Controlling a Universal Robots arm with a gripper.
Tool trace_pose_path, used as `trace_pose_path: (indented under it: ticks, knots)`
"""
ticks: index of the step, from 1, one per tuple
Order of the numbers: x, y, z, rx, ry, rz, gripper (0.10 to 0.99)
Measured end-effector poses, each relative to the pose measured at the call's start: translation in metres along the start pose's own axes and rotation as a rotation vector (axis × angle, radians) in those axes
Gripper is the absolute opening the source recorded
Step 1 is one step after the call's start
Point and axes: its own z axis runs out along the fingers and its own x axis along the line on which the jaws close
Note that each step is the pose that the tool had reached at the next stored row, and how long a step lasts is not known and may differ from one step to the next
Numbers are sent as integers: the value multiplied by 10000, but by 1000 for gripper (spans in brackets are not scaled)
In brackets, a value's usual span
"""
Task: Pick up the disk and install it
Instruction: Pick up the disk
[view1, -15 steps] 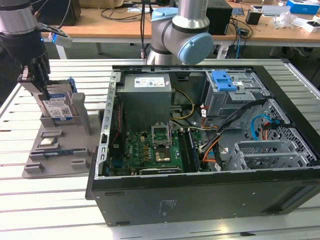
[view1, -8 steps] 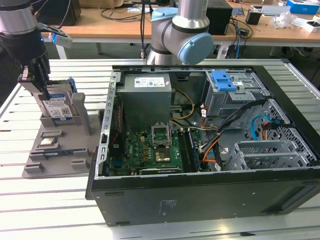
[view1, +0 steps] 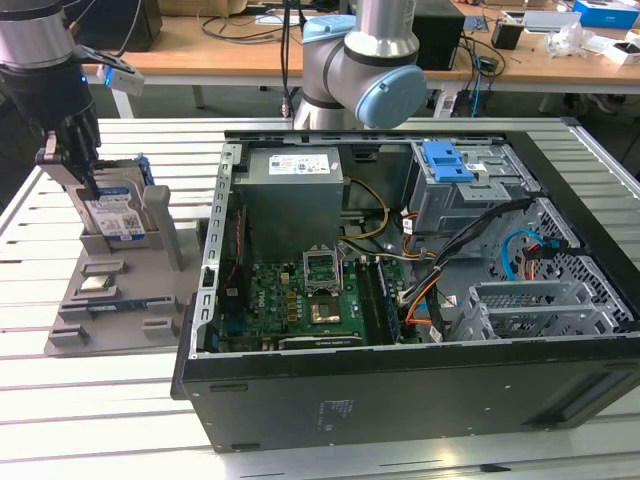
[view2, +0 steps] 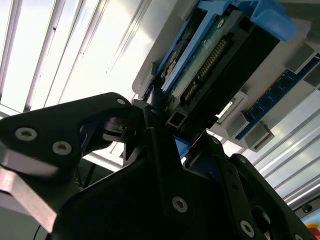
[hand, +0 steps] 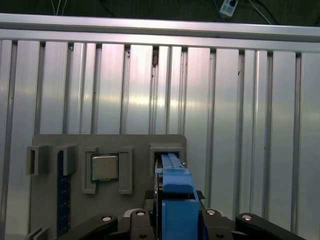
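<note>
The grey metal robot arm with pale-blue joint caps (view1: 372, 62) rises at the exterior view's upper middle. Its silver-and-black wrist (view1: 40, 55) hangs at that view's left. The black two-finger gripper (view1: 88, 183) points straight down. In the second wrist view its fingers (view2: 160, 150) press either side of the upright flat silver disk in a blue plastic carrier (view1: 118, 215).

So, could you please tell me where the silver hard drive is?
The hard drive stands upright in the grey tray at the exterior view's left, beside the black computer case.
</note>
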Motion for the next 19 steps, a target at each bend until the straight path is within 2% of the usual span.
trace_pose_path:
  ticks: [2, 8, 11, 16, 19]
  knots:
    - [0, 3, -59, -1, 0, 0, 369]
    - [-2, 14, -306, -3, 1, 1, 369]
    - [-5, 21, -471, -2, 0, 1, 369]
    - [-11, 30, -696, -2, 0, 1, 369]
    - [-17, 38, -869, -2, 1, 0, 369]
